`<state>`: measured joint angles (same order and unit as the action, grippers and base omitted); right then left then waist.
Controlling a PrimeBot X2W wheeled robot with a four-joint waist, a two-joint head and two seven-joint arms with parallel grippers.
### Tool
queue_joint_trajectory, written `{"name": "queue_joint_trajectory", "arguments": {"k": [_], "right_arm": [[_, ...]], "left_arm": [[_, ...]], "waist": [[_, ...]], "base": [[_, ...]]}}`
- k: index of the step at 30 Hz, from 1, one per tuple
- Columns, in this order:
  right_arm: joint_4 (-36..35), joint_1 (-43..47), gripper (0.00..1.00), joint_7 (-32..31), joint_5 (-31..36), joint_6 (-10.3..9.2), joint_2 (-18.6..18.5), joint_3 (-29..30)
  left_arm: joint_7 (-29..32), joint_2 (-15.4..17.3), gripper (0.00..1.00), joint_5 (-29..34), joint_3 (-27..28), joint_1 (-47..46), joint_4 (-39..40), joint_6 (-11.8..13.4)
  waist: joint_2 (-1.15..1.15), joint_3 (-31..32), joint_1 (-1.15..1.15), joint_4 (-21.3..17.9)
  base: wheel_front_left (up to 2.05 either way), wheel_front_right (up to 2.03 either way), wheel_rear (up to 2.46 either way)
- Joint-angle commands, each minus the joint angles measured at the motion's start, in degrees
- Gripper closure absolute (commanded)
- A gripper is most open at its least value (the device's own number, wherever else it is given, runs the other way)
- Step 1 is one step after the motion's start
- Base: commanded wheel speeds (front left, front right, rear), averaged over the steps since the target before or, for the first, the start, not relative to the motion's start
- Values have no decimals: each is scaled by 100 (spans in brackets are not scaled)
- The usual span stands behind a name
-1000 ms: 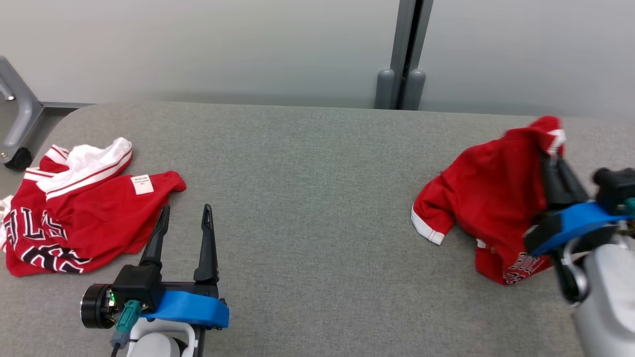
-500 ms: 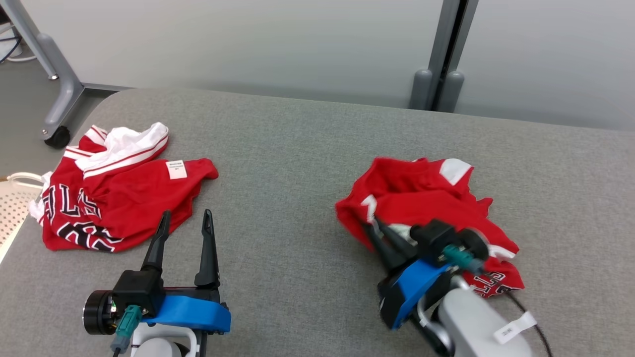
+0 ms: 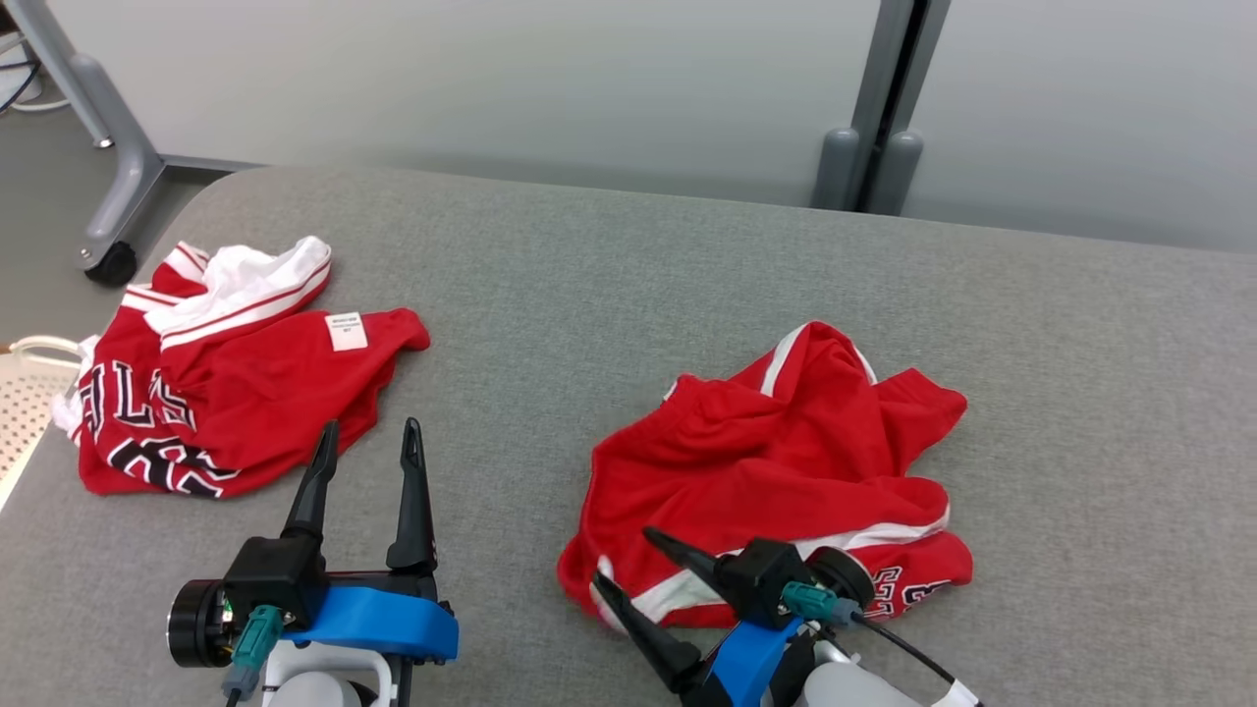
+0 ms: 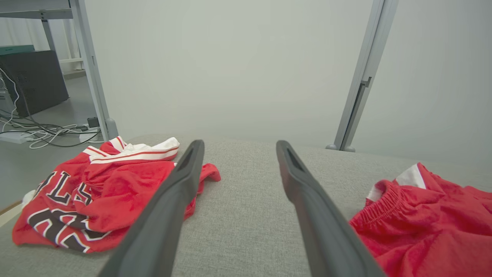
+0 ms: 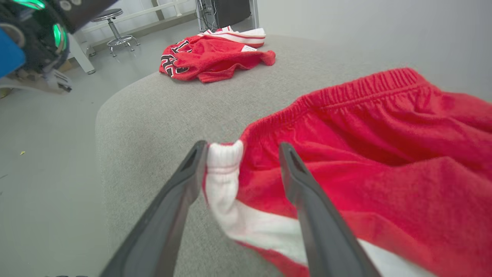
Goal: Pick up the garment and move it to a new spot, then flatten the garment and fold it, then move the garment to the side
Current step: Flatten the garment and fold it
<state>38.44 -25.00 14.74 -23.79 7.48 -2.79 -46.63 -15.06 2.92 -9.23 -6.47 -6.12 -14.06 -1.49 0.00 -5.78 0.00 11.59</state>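
The garment (image 3: 776, 462), red shorts with white trim, lies crumpled on the grey padded table (image 3: 628, 265), right of centre near the front. My right gripper (image 3: 626, 560) stands open at its near-left corner. In the right wrist view the white waistband end (image 5: 223, 161) lies loose between the spread fingers of the right gripper (image 5: 240, 148), against the left one. The garment (image 4: 423, 215) also shows at the right of the left wrist view. My left gripper (image 3: 368, 437) is open and empty over bare table, its fingers (image 4: 180, 181) pointing away from me.
A second red garment with white and black lettering (image 3: 216, 393) lies bunched at the table's left end, just beyond the left fingertips. A grey post (image 3: 869, 98) stands behind the table, a wheeled frame leg (image 3: 108, 260) at the far left. The table's rounded front-left corner (image 5: 111, 111) drops to the floor.
The right gripper carried the garment from the far right toward the front middle, then opened; the shorts now lie slack on the table. The camera also shifted. The left gripper stayed put.
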Motion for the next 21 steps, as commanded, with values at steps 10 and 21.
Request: {"name": "queue_joint_trajectory", "arguments": {"k": [10,21], "right_arm": [[-760,417,0,48,594,2,-323,1424],[-1824,1601,0,49,1062,3,-611,3309]], "left_arm": [[-17,-7,0,144,183,178,-4,-40],[-17,38,0,332,354,499,46,-107]], "waist": [[0,308,0,-568],[0,508,0,-1008]], "base": [[0,0,0],[0,0,0]]}}
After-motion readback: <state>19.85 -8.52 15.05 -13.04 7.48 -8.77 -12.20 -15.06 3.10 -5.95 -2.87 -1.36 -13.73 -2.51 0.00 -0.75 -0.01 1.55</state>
